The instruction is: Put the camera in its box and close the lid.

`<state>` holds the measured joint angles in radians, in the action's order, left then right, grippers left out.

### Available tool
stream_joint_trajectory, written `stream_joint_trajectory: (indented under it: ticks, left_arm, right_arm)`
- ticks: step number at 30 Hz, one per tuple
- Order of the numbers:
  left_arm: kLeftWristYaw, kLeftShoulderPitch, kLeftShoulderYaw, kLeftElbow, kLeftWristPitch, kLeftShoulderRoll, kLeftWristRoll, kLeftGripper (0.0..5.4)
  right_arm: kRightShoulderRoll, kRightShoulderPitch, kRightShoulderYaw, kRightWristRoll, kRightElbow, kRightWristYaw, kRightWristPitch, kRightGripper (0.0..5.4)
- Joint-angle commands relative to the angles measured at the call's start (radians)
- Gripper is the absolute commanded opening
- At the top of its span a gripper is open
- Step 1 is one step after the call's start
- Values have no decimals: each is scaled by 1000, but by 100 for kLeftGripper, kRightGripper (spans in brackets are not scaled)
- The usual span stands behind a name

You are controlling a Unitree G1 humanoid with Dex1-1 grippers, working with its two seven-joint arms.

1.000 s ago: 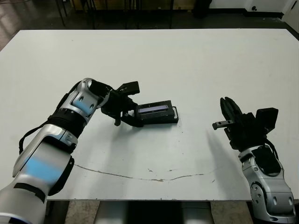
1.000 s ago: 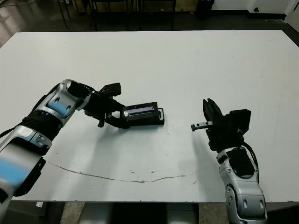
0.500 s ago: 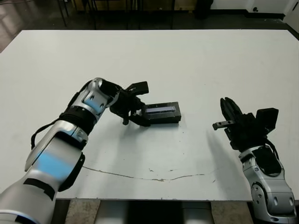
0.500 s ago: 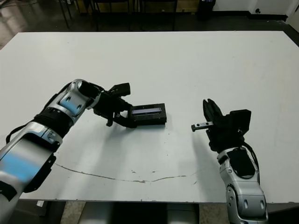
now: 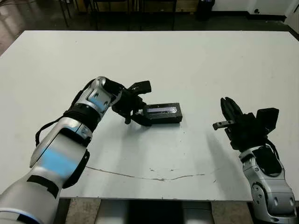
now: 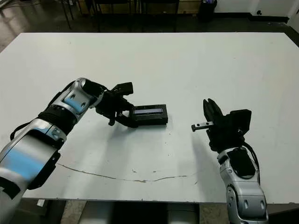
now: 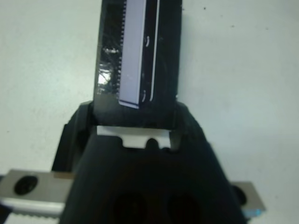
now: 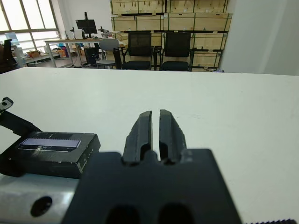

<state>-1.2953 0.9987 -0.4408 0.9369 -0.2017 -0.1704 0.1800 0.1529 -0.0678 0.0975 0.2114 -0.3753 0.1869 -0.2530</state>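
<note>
Left wrist view shows the left gripper (image 5: 138, 110) clamped on one short end of the lid (image 5: 162, 111), seated over the box mid-table. It looks light, stiff, slick — best held by its ends. Right gripper (image 8: 155, 130) idles, fingers together.

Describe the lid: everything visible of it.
The lid is a shallow black rectangular shell with a pale bluish-grey strip along its top face. It lies flat near the middle of the table, closed over the box, so nothing white shows. The left gripper straddles its end, fingers on either side; whether they press it cannot be told.
</note>
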Motion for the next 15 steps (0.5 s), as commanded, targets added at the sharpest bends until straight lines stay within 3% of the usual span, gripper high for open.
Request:
stream_joint_trajectory:
  ticks: [1, 14, 15]
  left_arm:
    - [-8, -17, -36, 15, -31, 8, 36, 201]
    - [-18, -25, -69, -32, -40, -25, 54, 200]
    - [-19, -27, -69, -34, -46, -26, 52, 218]
  right_arm:
    - [-1, -10, -2, 2, 5, -7, -23, 0]
    - [-7, -6, -8, 14, 23, -1, -4, 0]
    - [-8, -5, -9, 14, 25, 0, -1, 0]
